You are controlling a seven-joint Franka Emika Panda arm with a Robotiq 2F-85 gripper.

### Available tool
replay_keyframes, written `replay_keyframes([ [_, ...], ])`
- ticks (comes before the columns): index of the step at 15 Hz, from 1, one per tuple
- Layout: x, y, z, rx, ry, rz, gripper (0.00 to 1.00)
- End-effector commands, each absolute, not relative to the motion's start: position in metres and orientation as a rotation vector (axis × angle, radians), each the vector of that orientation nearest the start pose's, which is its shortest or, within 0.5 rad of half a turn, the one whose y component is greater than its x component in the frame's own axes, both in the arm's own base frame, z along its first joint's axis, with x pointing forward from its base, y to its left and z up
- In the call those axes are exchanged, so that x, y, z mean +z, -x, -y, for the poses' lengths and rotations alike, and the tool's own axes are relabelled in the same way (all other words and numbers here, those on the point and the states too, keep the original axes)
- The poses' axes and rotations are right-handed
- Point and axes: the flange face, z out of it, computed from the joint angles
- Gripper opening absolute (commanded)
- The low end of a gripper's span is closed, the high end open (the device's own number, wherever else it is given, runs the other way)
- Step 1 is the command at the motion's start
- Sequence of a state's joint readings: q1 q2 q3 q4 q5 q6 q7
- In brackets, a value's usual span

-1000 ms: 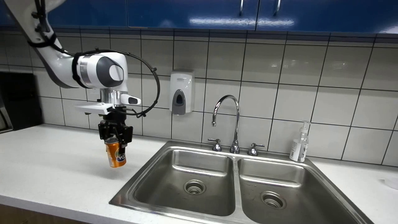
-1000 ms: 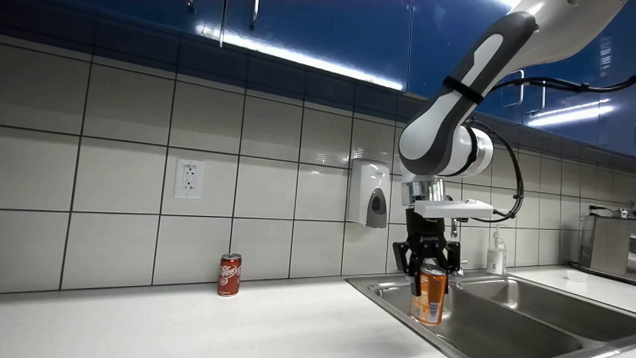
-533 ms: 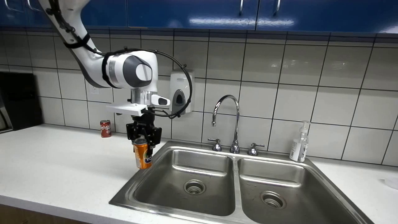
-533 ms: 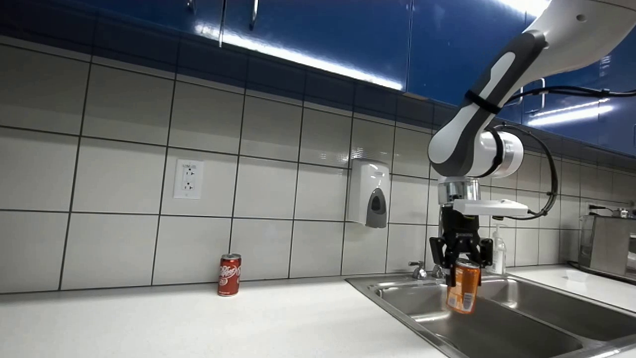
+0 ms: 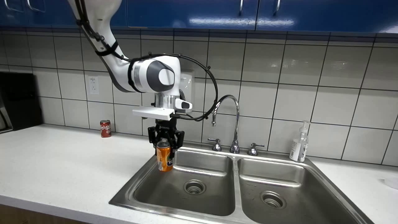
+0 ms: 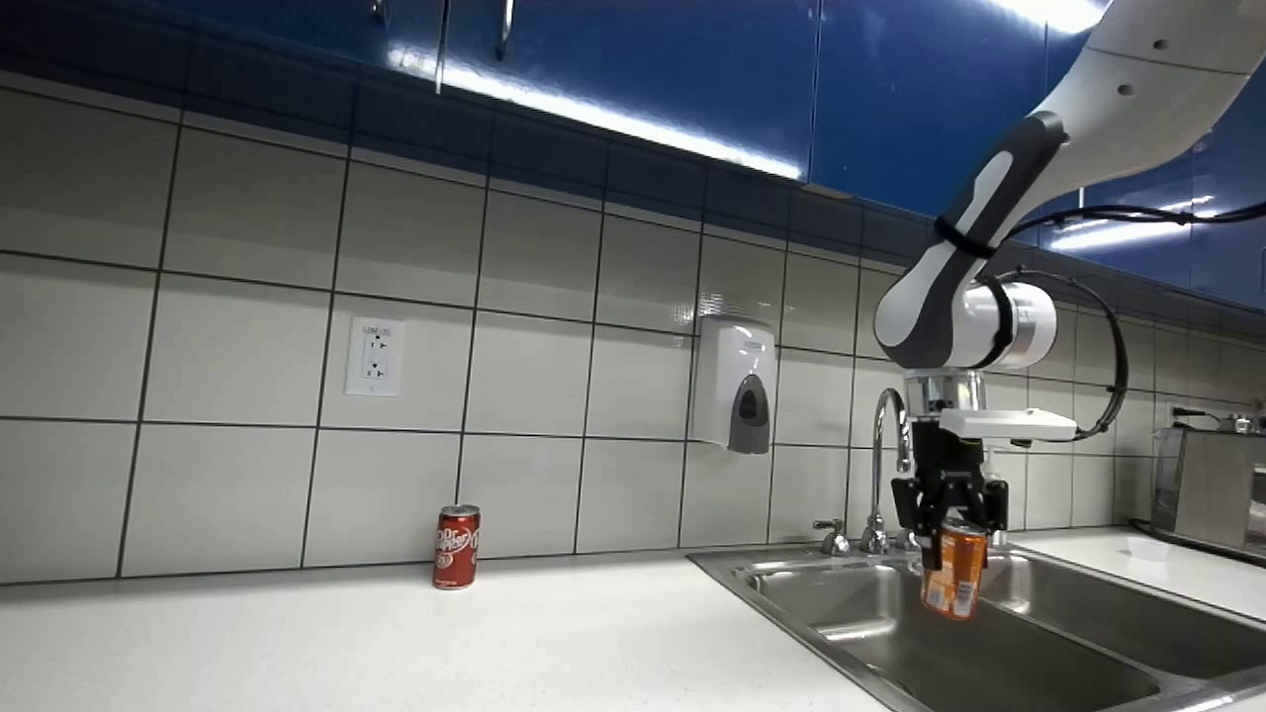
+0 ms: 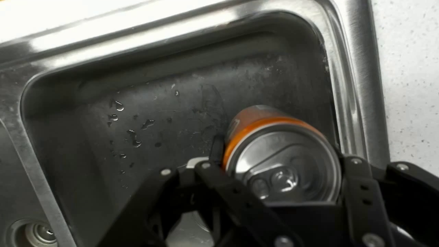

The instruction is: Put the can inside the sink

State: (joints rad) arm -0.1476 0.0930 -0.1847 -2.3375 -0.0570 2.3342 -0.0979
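Observation:
My gripper [image 5: 164,154] is shut on an orange can [image 5: 162,160] and holds it in the air, slightly tilted, over the sink [image 5: 236,189]. In the wrist view the can's silver lid [image 7: 284,161] faces the camera, with black fingers [image 7: 216,151] on both sides of it. Below the can is the basin nearer the counter, beside its outer rim [image 7: 360,68]. In an exterior view the can [image 6: 955,578] also hangs over the sink [image 6: 1039,658]. How far its base is above the basin floor I cannot tell.
A red can [image 6: 456,547] stands on the counter by the tiled wall. The faucet [image 5: 237,124] rises behind the sink. A soap bottle [image 5: 299,144] stands at the sink's back corner. A soap dispenser [image 6: 737,396] hangs on the wall. Blue cabinets [image 5: 192,15] are above.
My gripper has carried the orange can from the counter side of the sink to over the nearer basin. The can stays held.

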Motion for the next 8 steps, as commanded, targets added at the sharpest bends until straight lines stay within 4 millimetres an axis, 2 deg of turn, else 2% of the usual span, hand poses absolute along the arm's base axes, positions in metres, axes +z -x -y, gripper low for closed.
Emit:
replay_keyframes([
  [1,0.271,-0.496,0.184,0.195,3.156,-0.242,0.39],
  [8,0.204,-0.514,0.195,0.331,3.164,-0.192,0.39],
])
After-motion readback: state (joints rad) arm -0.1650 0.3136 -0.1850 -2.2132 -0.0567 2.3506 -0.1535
